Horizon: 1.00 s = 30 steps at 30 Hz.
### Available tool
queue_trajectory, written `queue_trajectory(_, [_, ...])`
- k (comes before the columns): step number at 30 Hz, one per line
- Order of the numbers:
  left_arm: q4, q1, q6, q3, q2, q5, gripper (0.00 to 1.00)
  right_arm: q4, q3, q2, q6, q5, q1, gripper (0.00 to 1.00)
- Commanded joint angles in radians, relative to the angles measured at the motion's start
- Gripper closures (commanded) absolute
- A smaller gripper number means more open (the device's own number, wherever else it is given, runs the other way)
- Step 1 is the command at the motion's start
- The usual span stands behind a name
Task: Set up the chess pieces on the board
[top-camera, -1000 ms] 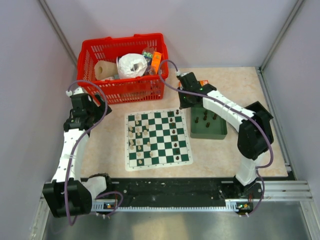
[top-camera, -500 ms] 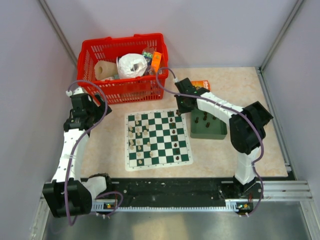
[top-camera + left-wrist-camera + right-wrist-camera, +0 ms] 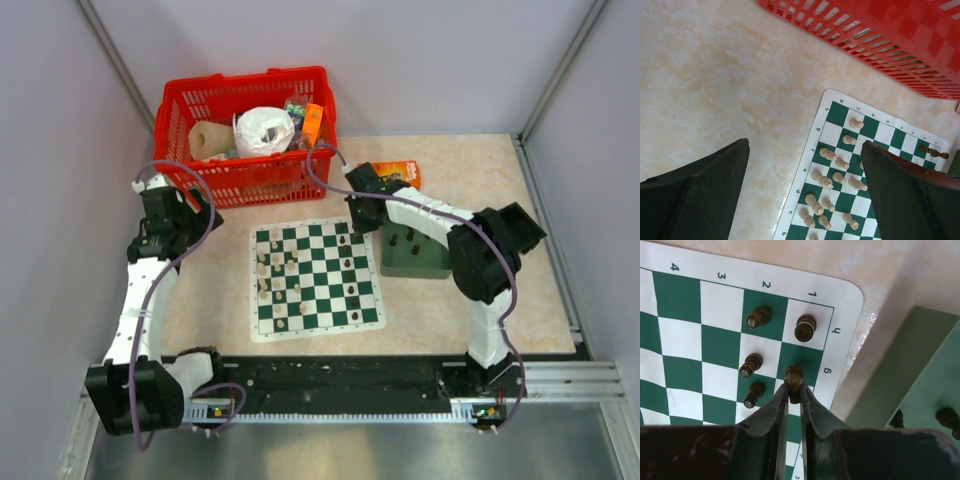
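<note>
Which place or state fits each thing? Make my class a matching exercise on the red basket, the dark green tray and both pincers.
Things:
1. red plastic mesh basket
2. dark green rectangular tray
3. left pincer
4. right pincer

Places or states:
A. shut on a dark brown chess piece
B. open, over the beige marbled tabletop
C. right of the green and white checked board
D. beyond the board's far edge

Pairs: 1-D, 2-C, 3-B, 4-A

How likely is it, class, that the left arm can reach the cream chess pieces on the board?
Probably yes: the left pincer is open and empty, the cream chess pieces stand along the board edge nearest it, nothing between.
</note>
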Motion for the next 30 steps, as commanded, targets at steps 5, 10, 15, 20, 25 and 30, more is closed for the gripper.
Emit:
queue_trajectory(5, [0.039,0.001,-0.003,-0.004,-0.011,0.003,0.01,0.026,0.029,0.015,0.003,0.037,0.023,0.87])
queue_trajectory(10, [0.039,0.001,-0.003,-0.009,-0.017,0.003,0.01,0.023,0.035,0.023,0.000,0.045,0.021,0.86])
queue_trajectory(15, [0.039,0.001,-0.004,-0.012,-0.020,0.001,0.01,0.023,0.038,0.035,-0.001,0.047,0.021,0.86])
queue_trajectory(20, [0.039,0.001,-0.004,-0.012,-0.020,-0.002,0.01,0.023,0.043,0.044,0.005,0.050,0.023,0.86])
queue_trajectory(25, [0.039,0.001,-0.003,-0.013,-0.017,0.000,0.01,0.021,0.046,0.046,0.008,0.037,0.023,0.80])
queue_trajectory(30, [0.042,0.001,-0.004,-0.015,-0.016,0.003,0.01,0.021,0.054,0.038,0.006,0.036,0.023,0.75])
